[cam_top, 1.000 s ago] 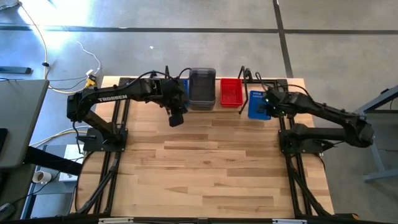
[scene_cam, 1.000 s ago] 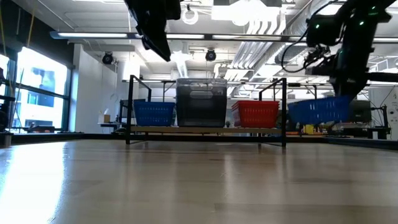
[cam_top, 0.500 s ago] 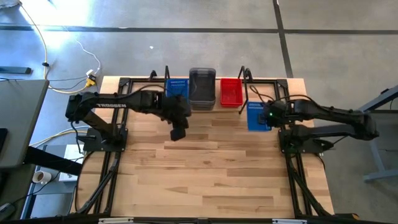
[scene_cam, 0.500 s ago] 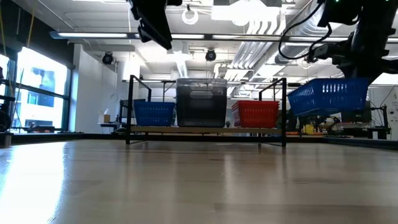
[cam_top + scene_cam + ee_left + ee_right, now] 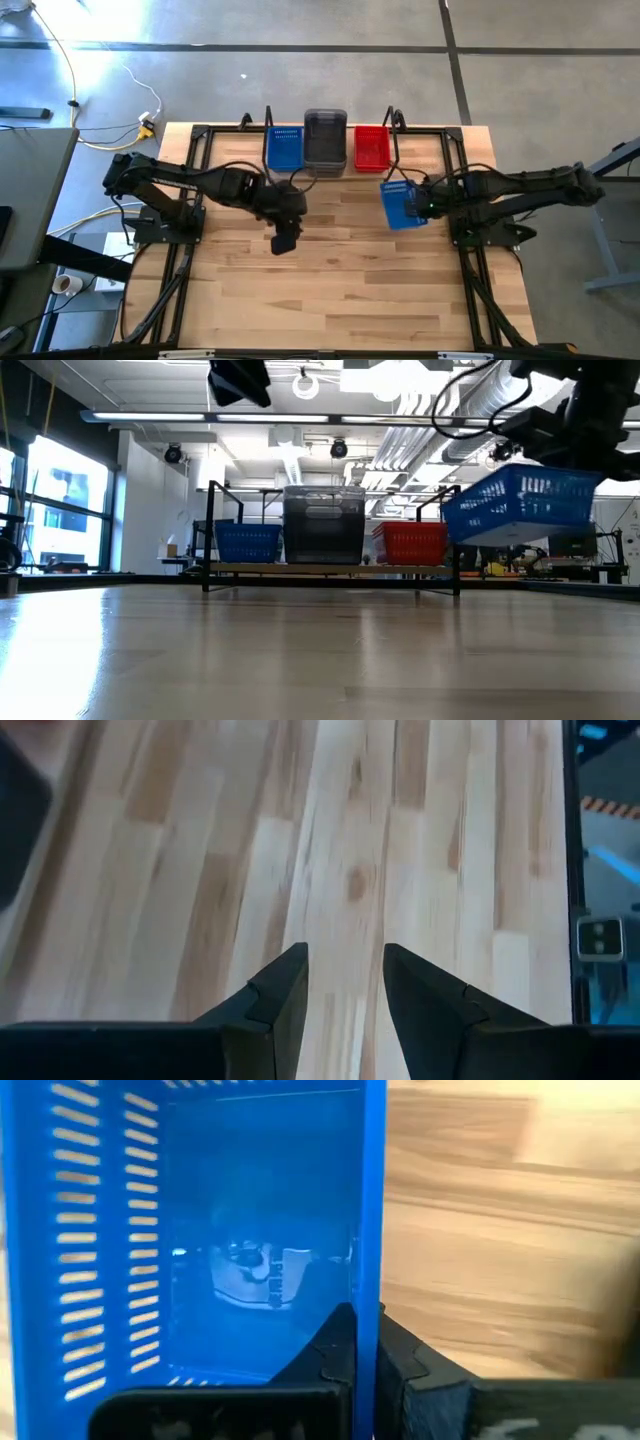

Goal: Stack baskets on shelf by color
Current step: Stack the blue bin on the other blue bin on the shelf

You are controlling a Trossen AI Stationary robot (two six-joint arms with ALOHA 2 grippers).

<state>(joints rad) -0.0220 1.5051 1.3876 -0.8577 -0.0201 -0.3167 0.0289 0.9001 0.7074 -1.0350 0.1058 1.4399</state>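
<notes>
We record: right gripper [image 5: 365, 1342] clamped on blue basket's [image 5: 400, 204] rim, held above the table [image 5: 330, 290] before the shelf [image 5: 330, 568]; left gripper [image 5: 345, 982] parted, empty, over bare wood.

shelf [image 5: 330, 569]: black wire rack sitting at table's far edge | on it: blue basket [image 5: 284, 149], grey stack [image 5: 325, 140], red basket [image 5: 371, 147] standing side by side | second blue basket [image 5: 402, 204]: hanging tilted above table, pinched by its wall, right of shelf
</notes>
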